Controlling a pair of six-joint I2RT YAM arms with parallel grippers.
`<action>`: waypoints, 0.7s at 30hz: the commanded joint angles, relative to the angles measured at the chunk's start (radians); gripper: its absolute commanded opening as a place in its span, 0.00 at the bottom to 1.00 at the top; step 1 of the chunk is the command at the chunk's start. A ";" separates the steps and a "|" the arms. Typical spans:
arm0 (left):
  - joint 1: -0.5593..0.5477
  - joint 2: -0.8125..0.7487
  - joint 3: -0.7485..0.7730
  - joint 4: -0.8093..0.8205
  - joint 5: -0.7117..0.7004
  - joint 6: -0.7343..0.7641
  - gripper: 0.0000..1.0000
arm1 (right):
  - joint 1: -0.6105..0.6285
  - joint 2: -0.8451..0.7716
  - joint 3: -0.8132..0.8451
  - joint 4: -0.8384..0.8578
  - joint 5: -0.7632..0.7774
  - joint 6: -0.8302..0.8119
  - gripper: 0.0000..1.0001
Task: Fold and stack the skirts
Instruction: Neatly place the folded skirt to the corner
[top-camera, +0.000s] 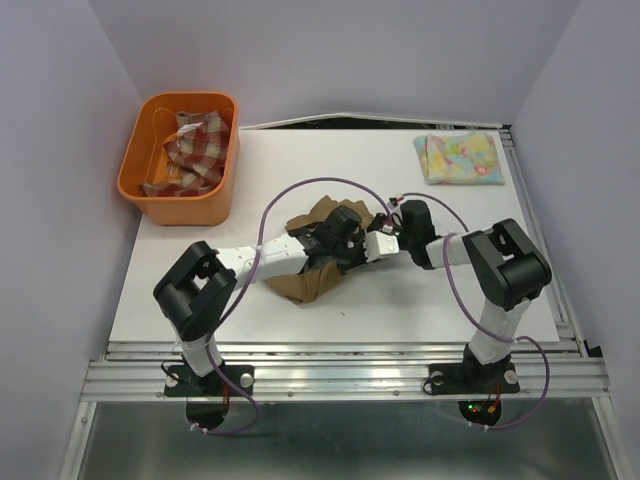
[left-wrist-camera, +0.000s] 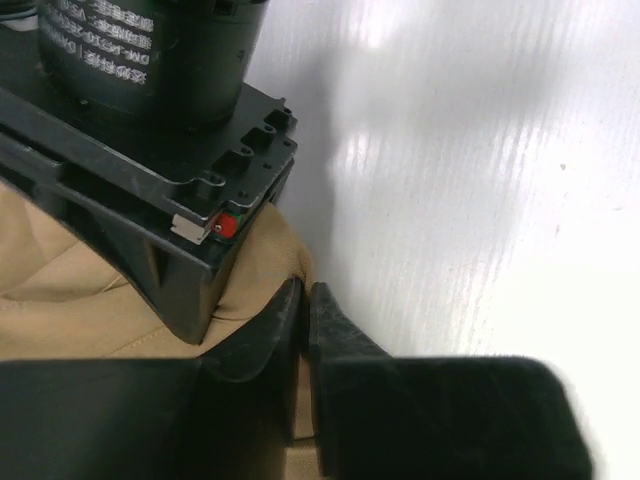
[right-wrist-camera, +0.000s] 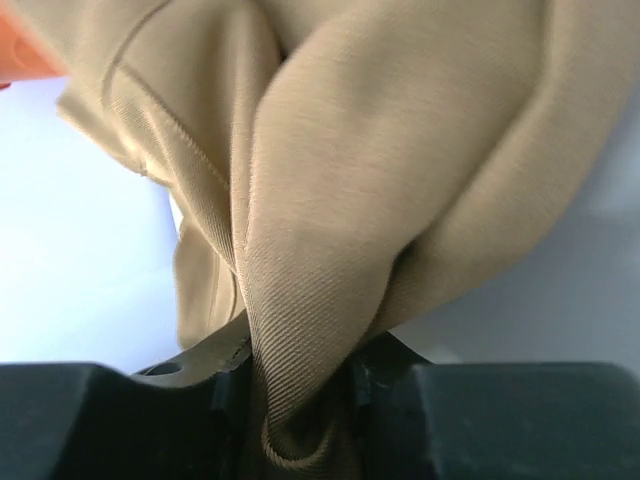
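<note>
Across the overhead view, the white table (top-camera: 180, 300) is taking up most of the frame. The left arm (top-camera: 260, 262) is reaching toward 2 o'clock and the right arm (top-camera: 500, 265) toward 10 o'clock. Both are meeting over the table's centre in one dark cluster, where the two claws cannot be told apart.

At 10 o'clock the orange basket (top-camera: 150, 195) is standing on the far left corner. The plaid skirt (top-camera: 193, 148) is lying crumpled inside it, its lower part hidden by the near wall. At 1 o'clock the floral skirt (top-camera: 460, 158) is lying folded flat, well apart from both arms.

The tan skirt (top-camera: 310, 282) is lying rumpled at the centre. Its middle is covered by the wrists, with only flaps at 12 and 7 o'clock showing.

Seen from its own wrist, the right gripper (right-wrist-camera: 300, 400) is clenching a bunched fold of the tan skirt, and the cloth is filling the middle and top of the frame.

The left gripper (left-wrist-camera: 305, 310) is moving at the cloth's edge with its fingers (left-wrist-camera: 350, 350) drawn together. A tan sliver is showing in the slit between them. At 10 o'clock in that view a black housing (left-wrist-camera: 140, 120) is covering part of the skirt and is cut off by the frame.
</note>
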 joint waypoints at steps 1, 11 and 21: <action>-0.003 -0.115 0.082 -0.064 -0.003 -0.054 0.40 | -0.014 -0.033 0.129 -0.033 0.016 -0.154 0.01; 0.063 -0.425 0.004 -0.215 -0.132 -0.045 0.98 | -0.190 -0.004 0.452 -0.289 0.113 -0.697 0.01; 0.255 -0.464 -0.017 -0.245 -0.011 -0.163 0.99 | -0.362 0.182 0.823 -0.416 0.070 -0.970 0.01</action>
